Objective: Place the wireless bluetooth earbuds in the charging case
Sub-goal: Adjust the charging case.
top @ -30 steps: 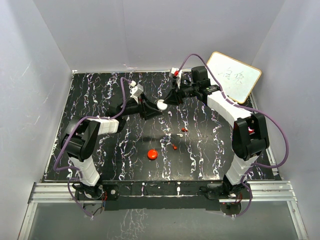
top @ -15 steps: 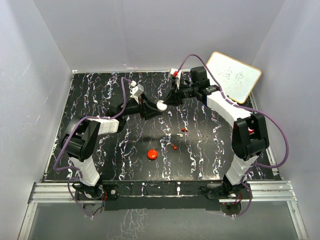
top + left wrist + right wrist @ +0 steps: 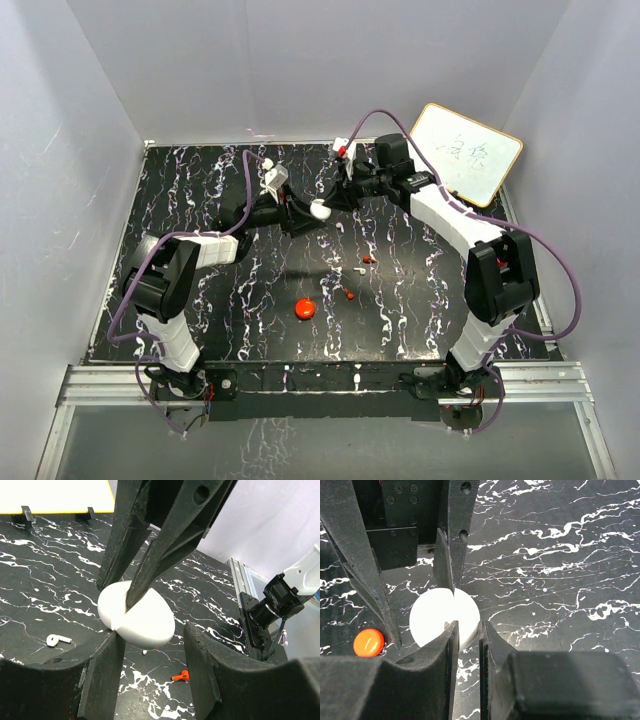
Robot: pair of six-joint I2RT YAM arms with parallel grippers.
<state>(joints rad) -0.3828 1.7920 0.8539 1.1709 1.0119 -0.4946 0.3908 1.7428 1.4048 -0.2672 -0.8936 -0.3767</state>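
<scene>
A whiteboard (image 3: 467,153) is propped well apart from the white round case (image 3: 320,209), toward the far right corner. A red disc (image 3: 304,308) is found well nearer the arm bases than the case. Between case and disc are scattered a whitish earbud (image 3: 358,270), a red earbud (image 3: 369,259) just beside it, and a second red earbud (image 3: 349,295) nearer the disc.

The case is crowded from opposite sides by both hands. Bare tabletop (image 3: 190,190) is left open to the left of the case.

The case is parted at a seam, and its inside cannot be seen. The left hand (image 3: 152,635) is spread around the case, one finger touching it and the other just apart. The right hand (image 3: 466,627) is nearly pressed together, pinching the case's edge at the seam.
</scene>
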